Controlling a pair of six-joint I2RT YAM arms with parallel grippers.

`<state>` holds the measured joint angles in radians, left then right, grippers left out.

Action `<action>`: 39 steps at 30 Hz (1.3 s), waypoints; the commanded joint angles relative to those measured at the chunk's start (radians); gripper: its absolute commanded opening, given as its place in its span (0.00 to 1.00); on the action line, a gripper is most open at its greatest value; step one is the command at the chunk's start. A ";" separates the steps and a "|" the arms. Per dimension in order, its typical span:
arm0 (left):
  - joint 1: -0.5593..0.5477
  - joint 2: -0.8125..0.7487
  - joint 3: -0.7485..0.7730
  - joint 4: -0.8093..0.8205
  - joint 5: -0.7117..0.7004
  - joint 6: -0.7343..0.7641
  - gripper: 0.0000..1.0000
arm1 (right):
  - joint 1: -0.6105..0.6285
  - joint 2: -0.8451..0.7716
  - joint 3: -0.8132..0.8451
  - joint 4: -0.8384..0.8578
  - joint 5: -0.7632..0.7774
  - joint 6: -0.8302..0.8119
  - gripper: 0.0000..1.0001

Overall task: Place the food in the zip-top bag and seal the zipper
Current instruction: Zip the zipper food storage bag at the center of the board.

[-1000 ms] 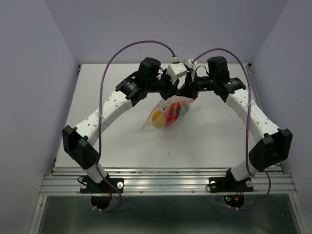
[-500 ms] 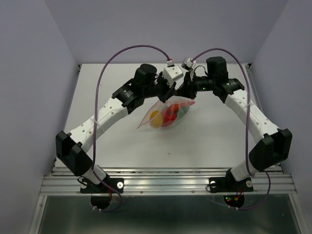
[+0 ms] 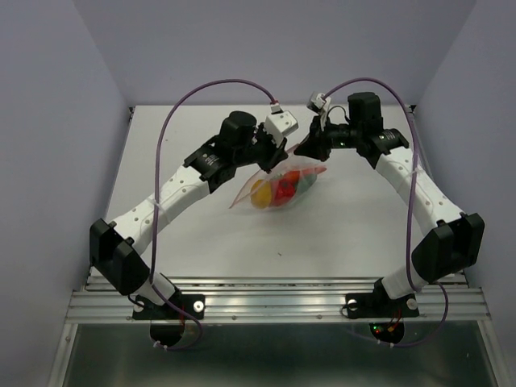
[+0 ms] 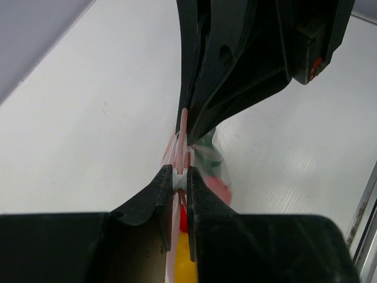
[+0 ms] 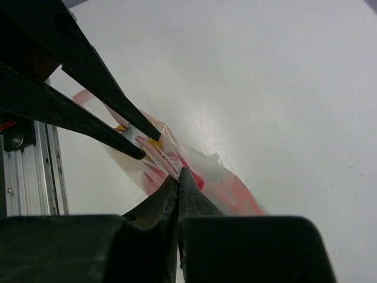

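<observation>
From above, the left gripper (image 3: 268, 159) and the right gripper (image 3: 309, 153) meet close together over the far middle of the table (image 3: 201, 242). Both pinch the top edge of the bag (image 3: 278, 189), which slopes down from them toward the near left. Through the clear plastic the food shows as a yellow piece (image 3: 260, 193) at the left, a red piece (image 3: 282, 189) in the middle and a green piece (image 3: 303, 184) at the right. All three sit below and just in front of the fingertips. Whether the bag's bottom rests on the table cannot be told from here.

In the left wrist view, the left gripper (image 4: 180, 180) is clamped on the zipper (image 4: 182, 141), with the pink strip's white slider squeezed between its black fingertips. Just beyond, the right gripper (image 4: 187, 121) pinches the same strip, with only a short stretch of zipper between the two. The red piece (image 4: 217, 190), the green piece (image 4: 206, 156) and the yellow piece (image 4: 181, 265) hang right under the jaws, inside the bag.

In the right wrist view, the right gripper (image 5: 178, 174) is closed tight on the zipper (image 5: 160, 156). The left gripper (image 5: 138, 138) grips the slider just beside it, up and to the left. The bag (image 5: 227, 188) spreads out below both, with red showing through. A metal rail (image 5: 35, 171) runs along the left edge.
</observation>
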<state>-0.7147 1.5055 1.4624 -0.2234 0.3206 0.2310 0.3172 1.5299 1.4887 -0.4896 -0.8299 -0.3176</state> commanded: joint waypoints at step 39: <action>0.034 -0.318 -0.280 -0.319 -0.417 -0.381 0.00 | -0.207 -0.014 0.097 0.263 0.276 0.104 0.01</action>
<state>-0.6922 1.2186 1.1496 -0.3511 0.0471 -0.0895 0.1608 1.5600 1.5166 -0.3725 -0.6640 -0.2173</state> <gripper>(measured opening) 0.193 0.020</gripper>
